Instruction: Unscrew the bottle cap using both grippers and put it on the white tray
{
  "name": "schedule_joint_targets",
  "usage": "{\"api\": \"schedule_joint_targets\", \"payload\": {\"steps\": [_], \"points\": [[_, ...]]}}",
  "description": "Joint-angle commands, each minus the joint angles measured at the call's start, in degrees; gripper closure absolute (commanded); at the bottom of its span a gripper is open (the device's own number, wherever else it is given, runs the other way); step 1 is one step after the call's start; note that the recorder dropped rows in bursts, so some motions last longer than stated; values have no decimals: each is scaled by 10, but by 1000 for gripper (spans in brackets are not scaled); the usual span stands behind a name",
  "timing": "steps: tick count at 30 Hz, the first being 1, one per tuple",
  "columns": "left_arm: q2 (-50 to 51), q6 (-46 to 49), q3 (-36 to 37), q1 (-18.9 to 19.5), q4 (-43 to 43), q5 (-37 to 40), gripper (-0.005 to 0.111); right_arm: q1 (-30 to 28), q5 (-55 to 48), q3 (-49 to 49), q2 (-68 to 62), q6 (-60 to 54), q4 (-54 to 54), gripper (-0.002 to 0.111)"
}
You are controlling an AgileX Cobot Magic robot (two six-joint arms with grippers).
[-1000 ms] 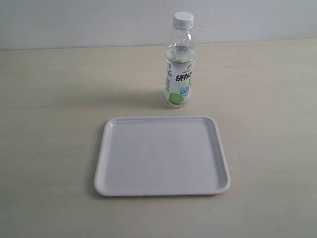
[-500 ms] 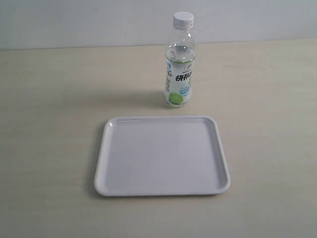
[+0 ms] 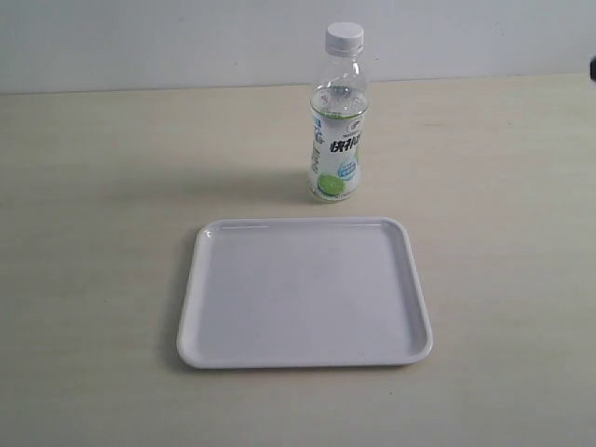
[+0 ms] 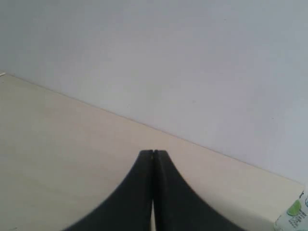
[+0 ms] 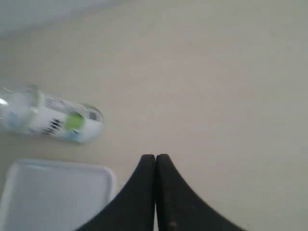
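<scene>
Beyond one white tray [image 3: 304,293], one bottle [image 3: 339,140], one bottle cap [image 3: 344,37]

A dark scrap [image 3: 592,67] at about 3 o'clock from the bottle cap [image 3: 344,37] is cut by the exterior view's edge, too little to identify, and the small print on the bottle [image 3: 337,140] cannot be read. The left wrist view catches only a sliver of the bottle. The right wrist view is blurred, with the bottle's neck end and part of the white tray [image 5: 57,192] out of frame.
</scene>
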State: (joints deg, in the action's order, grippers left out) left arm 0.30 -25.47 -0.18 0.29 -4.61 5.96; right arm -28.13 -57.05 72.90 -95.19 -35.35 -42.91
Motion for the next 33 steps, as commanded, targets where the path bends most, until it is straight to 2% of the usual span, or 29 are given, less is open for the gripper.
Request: {"api": "schedule_joint_targets", "payload": {"steps": [1,5,7,9,12,15,16,20,22,24,25,27,30,33], "points": [[-3,2,2,-3,3,-1,107,12,58,-24,-2,19,163,108],[-3,2,2,-3,3,-1,107,36,282,-128,39,-57,129,108],[-3,2,2,-3,3,-1,107,53,361,-181,54,-140,42,108],[-3,2,2,-3,3,-1,107,78,409,-230,57,-299,-93,108],[-3,2,2,-3,3,-1,107,114,387,-284,53,-610,-332,108],[-3,2,2,-3,3,-1,107,136,301,-324,52,-829,-565,108],[-3,2,2,-3,3,-1,107,138,274,-333,52,-859,-570,108],[-3,2,2,-3,3,-1,107,165,191,-339,28,-859,-570,108],[-3,2,2,-3,3,-1,107,194,191,-339,9,-859,-570,99],[-3,2,2,-3,3,-1,107,223,195,-336,-18,-859,-570,78],[-3,2,2,-3,3,-1,107,239,195,-326,-38,-859,-570,60],[-3,2,2,-3,3,-1,107,259,195,-301,-71,-859,-570,45],[-3,2,2,-3,3,-1,107,269,222,-261,-106,-859,-570,42],[-3,2,2,-3,3,-1,107,269,277,-249,-108,-777,-570,42]]}}
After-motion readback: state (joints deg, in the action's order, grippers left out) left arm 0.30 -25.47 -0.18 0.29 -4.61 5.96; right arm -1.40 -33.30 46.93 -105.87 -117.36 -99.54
